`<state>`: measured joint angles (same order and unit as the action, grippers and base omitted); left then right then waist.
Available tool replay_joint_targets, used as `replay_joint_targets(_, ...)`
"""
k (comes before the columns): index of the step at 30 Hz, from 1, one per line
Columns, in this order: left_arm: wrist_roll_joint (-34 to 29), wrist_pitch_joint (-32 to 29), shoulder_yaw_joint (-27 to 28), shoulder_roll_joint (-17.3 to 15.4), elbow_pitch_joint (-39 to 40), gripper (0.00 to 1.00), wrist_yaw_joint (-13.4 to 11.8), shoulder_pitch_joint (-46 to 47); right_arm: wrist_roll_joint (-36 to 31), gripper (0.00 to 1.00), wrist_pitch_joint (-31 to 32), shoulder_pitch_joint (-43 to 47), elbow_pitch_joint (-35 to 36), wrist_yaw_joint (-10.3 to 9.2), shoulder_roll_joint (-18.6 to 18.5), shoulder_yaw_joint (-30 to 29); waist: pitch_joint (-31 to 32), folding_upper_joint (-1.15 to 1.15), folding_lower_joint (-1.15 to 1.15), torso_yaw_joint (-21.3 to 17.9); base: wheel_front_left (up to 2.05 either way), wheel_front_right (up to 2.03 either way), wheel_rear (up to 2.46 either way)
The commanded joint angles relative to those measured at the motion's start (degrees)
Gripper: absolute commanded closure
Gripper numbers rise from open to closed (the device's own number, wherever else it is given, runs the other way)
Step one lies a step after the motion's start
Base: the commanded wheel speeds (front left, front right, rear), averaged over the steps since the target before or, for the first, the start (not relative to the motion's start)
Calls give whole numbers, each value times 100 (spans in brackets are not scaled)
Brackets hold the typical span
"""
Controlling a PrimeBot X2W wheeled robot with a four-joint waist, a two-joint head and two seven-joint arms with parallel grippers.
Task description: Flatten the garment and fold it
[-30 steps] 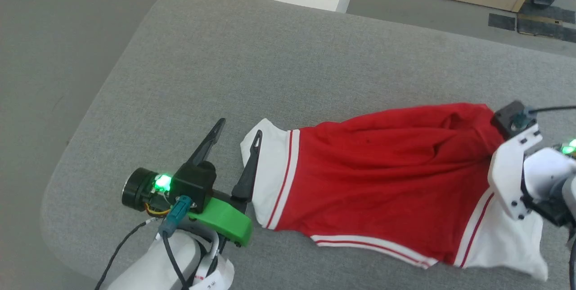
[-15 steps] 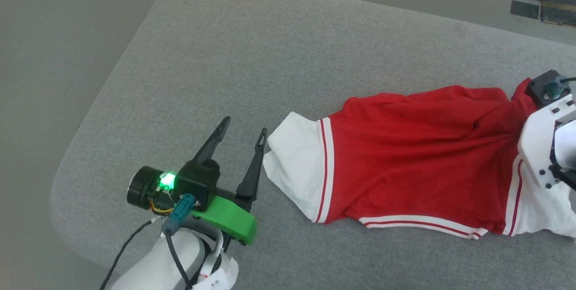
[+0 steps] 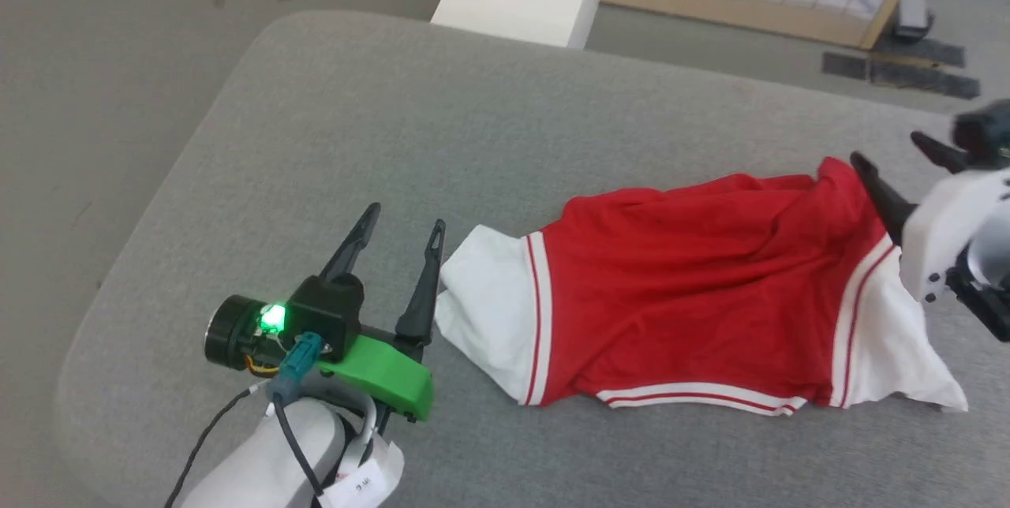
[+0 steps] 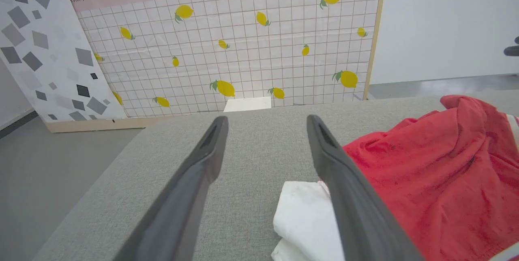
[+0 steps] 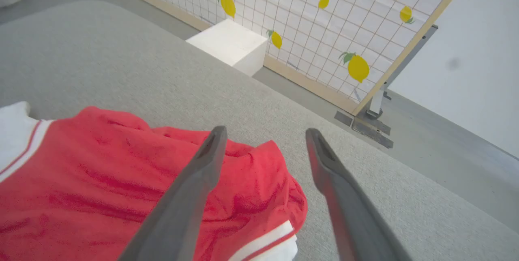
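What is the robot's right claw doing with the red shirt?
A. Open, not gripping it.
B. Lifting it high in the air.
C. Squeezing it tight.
A: the right gripper has its fingers spread wide with no cloth pinched between them, and the garment lies on the grey surface.

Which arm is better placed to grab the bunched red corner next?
Right. The right gripper, open, hangs at the garment's red corner; the left gripper is beside the opposite white sleeve.
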<state>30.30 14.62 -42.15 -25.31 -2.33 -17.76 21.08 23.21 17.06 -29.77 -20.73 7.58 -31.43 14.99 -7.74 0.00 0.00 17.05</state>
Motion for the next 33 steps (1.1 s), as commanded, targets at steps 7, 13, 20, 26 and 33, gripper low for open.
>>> replay_joint_targets(7, 191, -63, 172, -167, 72, 0, -169, -318, 86, 0, -937, 1363, 1154, -9, 526, -1131, 370, 0, 0, -514, 0, 0, 0)
replay_joint_targets(13, 323, -214, 225, -328, 141, 0, -222, -496, -50, 0, -1241, 2551, 2173, -9, 1322, -1830, 355, 0, 0, -698, 0, 0, 0)
replay_joint_targets(20, 427, -667, 104, -509, 190, 0, -160, -553, -430, 0, -1225, 3515, 3065, -9, 2249, -2307, 250, 0, 0, -865, 0, 0, 0)
replay_joint_targets(26, 559, -1840, -108, -863, 157, 0, -86, -361, -608, 0, -1056, 3799, 3506, -9, 2578, -2473, 32, 0, 0, -978, 0, 0, 0)
replay_joint_targets(33, 809, -3991, -447, -1331, 154, 0, -23, 141, -667, 0, -907, 3831, 3805, -9, 2634, -2393, -256, 0, 0, -1142, 0, 0, 0)
